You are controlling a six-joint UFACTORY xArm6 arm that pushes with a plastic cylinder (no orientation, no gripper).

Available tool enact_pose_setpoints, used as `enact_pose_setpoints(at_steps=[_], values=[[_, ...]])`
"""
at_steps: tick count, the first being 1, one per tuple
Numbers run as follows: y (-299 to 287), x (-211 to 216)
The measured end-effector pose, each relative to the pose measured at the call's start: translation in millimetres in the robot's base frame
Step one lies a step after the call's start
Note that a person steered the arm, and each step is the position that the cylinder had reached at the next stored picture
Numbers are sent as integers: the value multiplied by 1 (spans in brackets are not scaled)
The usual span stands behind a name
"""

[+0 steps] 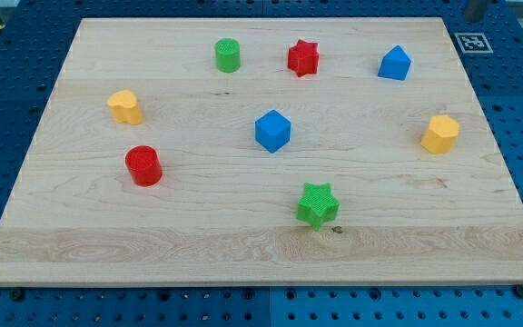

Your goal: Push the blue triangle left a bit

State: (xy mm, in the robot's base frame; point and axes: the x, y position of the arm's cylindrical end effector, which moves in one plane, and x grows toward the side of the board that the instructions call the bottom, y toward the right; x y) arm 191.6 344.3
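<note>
Tip of my rod: visible at the top right, beyond the blue triangle (394, 64) and to its right. Triangle sat far right, red star (303, 57) to its left.

The wooden board (243, 245) sits on a blue pegboard table (7, 82), and the rod's tip shows at the top edge, beyond the blue triangle and to its right. The blue triangle (394, 64) is up near the view's top right, with the red star (303, 57) to its left and the green cylinder (228, 55) further left. A blue cube (272, 130) sits mid-board. The yellow block (124, 106) and red cylinder (143, 165) are on the left, another yellow block (440, 133) on the right, and a green star (317, 203) low down.
</note>
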Motion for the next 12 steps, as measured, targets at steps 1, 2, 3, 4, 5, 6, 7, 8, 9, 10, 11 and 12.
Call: enact_pose_setpoints(at_steps=[1,2,3,4,5,6,7,8,9,10,11,12], values=[[-1,0],[1,1],[1,3],[0,-1],[1,2],[1,2],[1,3],[1,4],[-14,18],[-97,75],[-99,76],[-99,72]])
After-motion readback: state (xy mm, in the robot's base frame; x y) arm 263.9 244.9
